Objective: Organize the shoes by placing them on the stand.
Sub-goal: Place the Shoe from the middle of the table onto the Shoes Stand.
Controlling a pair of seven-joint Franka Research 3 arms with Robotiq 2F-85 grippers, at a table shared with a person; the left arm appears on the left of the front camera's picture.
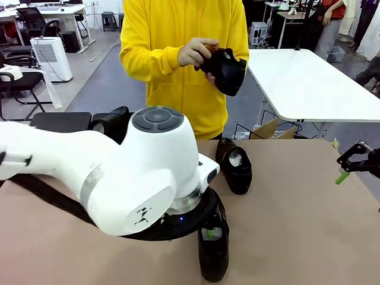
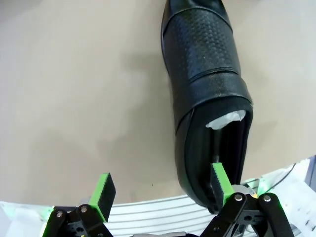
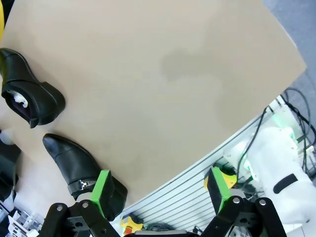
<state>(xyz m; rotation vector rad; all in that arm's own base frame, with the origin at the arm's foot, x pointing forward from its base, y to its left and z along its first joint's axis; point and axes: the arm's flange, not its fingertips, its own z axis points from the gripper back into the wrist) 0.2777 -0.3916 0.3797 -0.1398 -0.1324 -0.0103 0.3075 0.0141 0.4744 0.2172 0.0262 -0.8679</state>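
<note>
One black shoe (image 2: 207,89) stuffed with white paper lies on the tan table. My left gripper (image 2: 162,185) hangs open just above it, with one green pad (image 2: 219,178) at the shoe's heel opening. In the front view that shoe (image 1: 214,252) pokes out under my left arm. A second shoe (image 1: 236,167) lies mid-table. The person in yellow holds a third shoe (image 1: 227,71) in both hands. A fourth shoe (image 1: 111,123) sits by the flat black stand (image 1: 59,122) at the far left. My right gripper (image 1: 354,161) hovers open at the table's right edge, holding nothing.
My bulky left arm (image 1: 119,172) hides much of the table's left half. In the right wrist view, two shoes (image 3: 30,95) (image 3: 79,168) lie at the left, with bare tabletop (image 3: 187,74) beyond. A white table (image 1: 309,83) stands behind at the right.
</note>
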